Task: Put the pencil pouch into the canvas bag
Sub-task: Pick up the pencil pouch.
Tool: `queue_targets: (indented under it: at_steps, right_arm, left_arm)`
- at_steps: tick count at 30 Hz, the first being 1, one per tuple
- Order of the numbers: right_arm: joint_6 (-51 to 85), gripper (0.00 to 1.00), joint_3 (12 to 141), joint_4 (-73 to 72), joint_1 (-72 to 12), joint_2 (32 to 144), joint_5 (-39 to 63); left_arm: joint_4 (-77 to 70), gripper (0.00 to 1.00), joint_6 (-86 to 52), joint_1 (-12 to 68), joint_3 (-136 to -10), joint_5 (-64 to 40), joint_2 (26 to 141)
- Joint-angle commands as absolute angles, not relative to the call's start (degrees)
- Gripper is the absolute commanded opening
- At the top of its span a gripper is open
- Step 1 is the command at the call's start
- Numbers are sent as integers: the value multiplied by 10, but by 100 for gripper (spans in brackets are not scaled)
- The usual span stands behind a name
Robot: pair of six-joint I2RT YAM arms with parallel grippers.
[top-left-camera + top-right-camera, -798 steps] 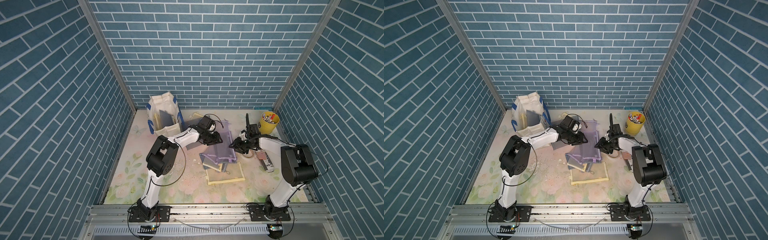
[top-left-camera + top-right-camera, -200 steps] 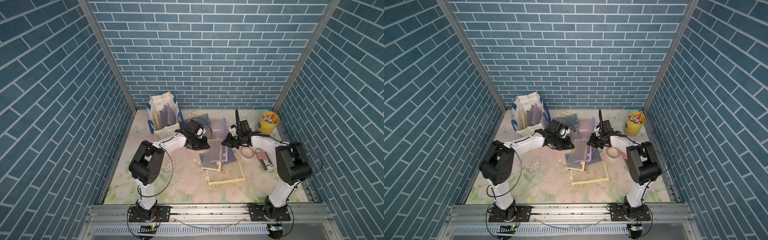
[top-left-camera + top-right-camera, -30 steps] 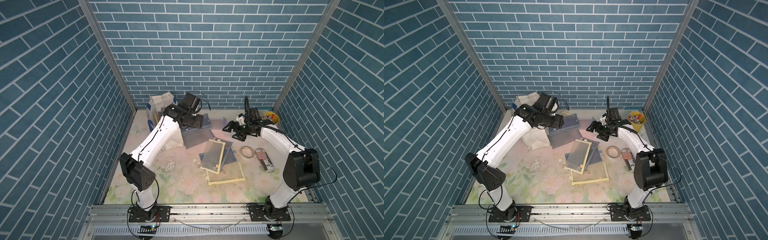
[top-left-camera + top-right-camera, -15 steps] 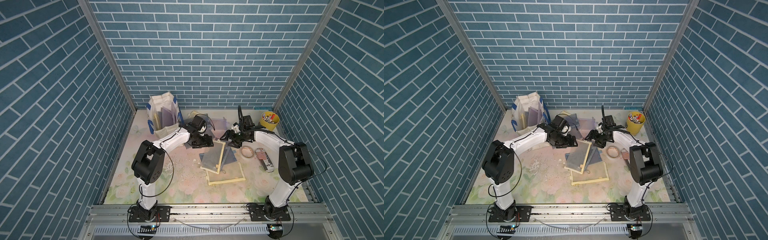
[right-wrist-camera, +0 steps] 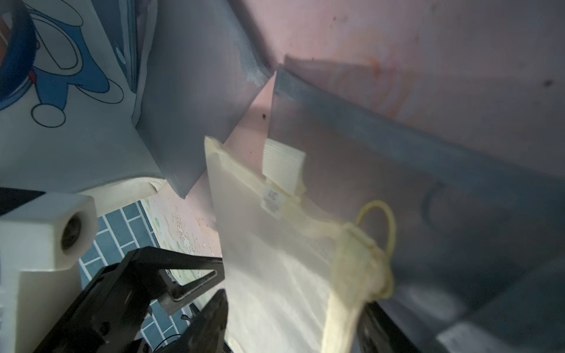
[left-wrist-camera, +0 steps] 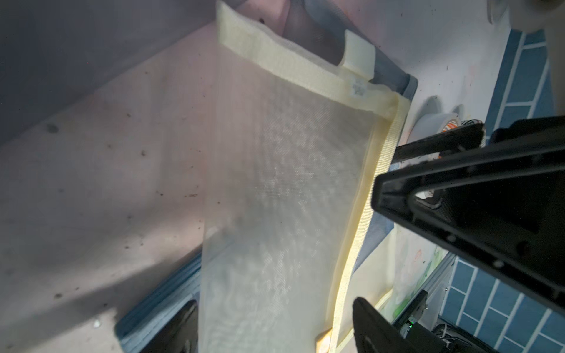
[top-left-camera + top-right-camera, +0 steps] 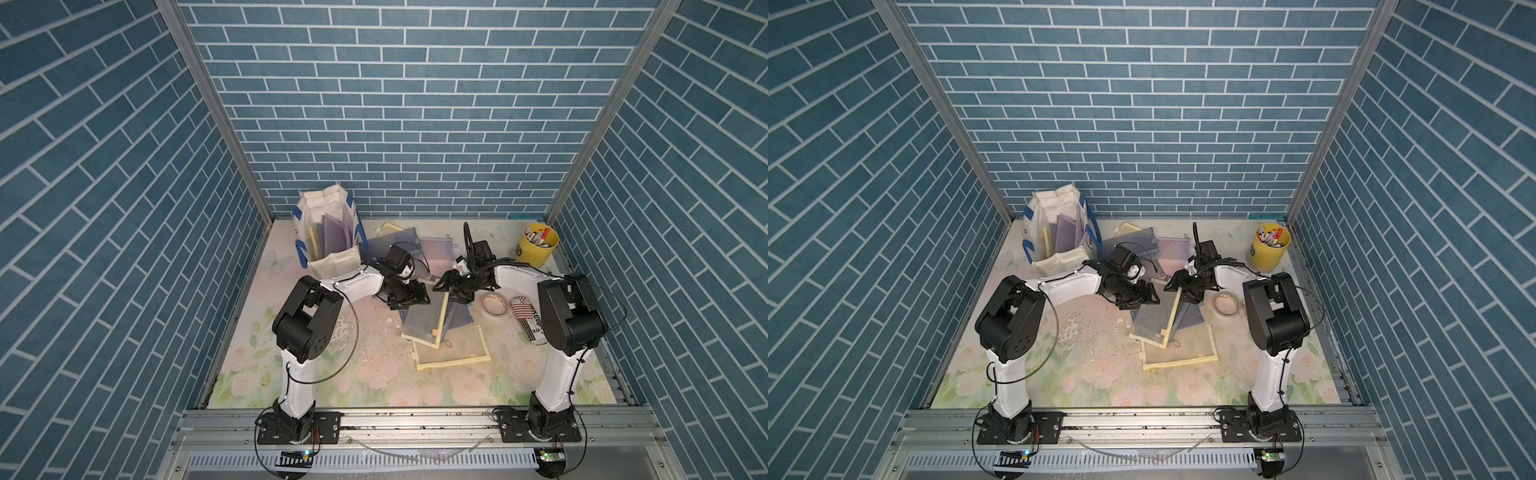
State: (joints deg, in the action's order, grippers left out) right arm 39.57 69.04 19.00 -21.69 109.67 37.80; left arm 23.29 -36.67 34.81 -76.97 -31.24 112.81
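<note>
Your left gripper (image 7: 417,297) has dropped from the canvas bag (image 7: 332,266) at ten o'clock to the pouch (image 7: 422,324), facing your right gripper (image 7: 443,286).

Two eyes up high, two cameras down in the thick of it!
Both top views hang above the front rail (image 7: 415,419), looking steeply down at the whole table (image 7: 353,382) and back wall (image 7: 395,104), nearly the same picture; each wrist camera sits very close over the same cream pouch (image 6: 284,183), from opposite sides.
</note>
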Motion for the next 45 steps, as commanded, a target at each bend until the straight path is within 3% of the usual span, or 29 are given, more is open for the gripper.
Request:
queue_targets:
  at_steps: [1, 5, 10, 15, 19, 26, 40, 43, 45]
  right_arm:
    - [416, 59, 673, 156, -224, 1103, 395]
    - [439, 42, 655, 112, -224, 1089, 405]
    - [428, 29, 664, 121, -224, 1074, 409]
    - [409, 0, 681, 134, -223, 1039, 417]
    - [399, 0, 697, 120, -221, 1004, 438]
    - [475, 0, 709, -31, -198, 942, 526]
    - [584, 0, 818, -171, -201, 949, 641]
    - [588, 0, 825, -179, -204, 957, 649]
    - [605, 0, 826, -203, -205, 961, 650]
  left_arm:
    - [196, 76, -392, 359, -762, -330, 1124]
    - [194, 74, -395, 361, -764, -331, 1113]
    - [179, 74, -403, 361, -759, -332, 1091]
    - [180, 73, -388, 360, -758, -312, 1057]
    - [204, 73, -366, 349, -772, -298, 1024]
    - [256, 74, -289, 308, -799, -274, 944]
    - [180, 80, -258, 263, -802, -387, 853]
    - [132, 75, -284, 263, -787, -407, 852]
    - [103, 65, -301, 263, -777, -418, 851]
